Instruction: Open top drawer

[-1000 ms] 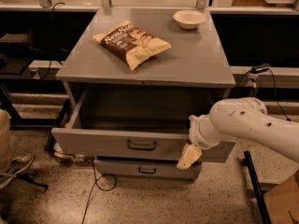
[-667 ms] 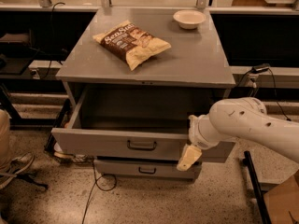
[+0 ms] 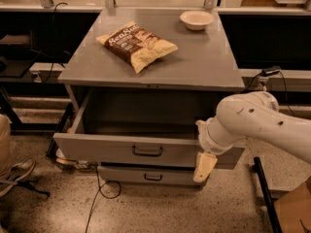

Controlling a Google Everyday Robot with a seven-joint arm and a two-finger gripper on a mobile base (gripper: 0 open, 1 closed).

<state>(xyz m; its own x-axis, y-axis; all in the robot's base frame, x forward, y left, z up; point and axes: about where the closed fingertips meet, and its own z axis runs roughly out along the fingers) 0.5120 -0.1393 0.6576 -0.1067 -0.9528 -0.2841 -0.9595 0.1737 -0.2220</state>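
- A shoe (image 3: 17, 171) and a bit of trouser leg sit on the speckled floor well to the left of the grey metal cabinet (image 3: 199, 57).
- A thin dark cable (image 3: 97, 198) loops over the floor in front of the cabinet's lower left corner.
- The top drawer (image 3: 97, 149) stands pulled out from the cabinet's front. Its deep grey box is open to view under the cabinet top, and its inside lies in shadow.
- A dark bar handle (image 3: 147, 151) sits at the middle of that drawer's front.
- A bag of chips (image 3: 137, 43) lies flat on the cabinet top, left of centre.
- A shorter, narrower drawer (image 3: 150, 174) shows just below the top drawer, only slightly forward of the cabinet.
- A pale bowl (image 3: 196, 19) stands upright near the cabinet top's back right corner.
- The gripper (image 3: 204, 167) hangs in front of the right end of the top drawer's front, its cream tip pointing down. I cannot tell whether it is spread or pressed together.
- The white arm (image 3: 262, 123) reaches in from the right of the cabinet.
- A cardboard box (image 3: 294, 210) sits on the floor to the cabinet's lower right.
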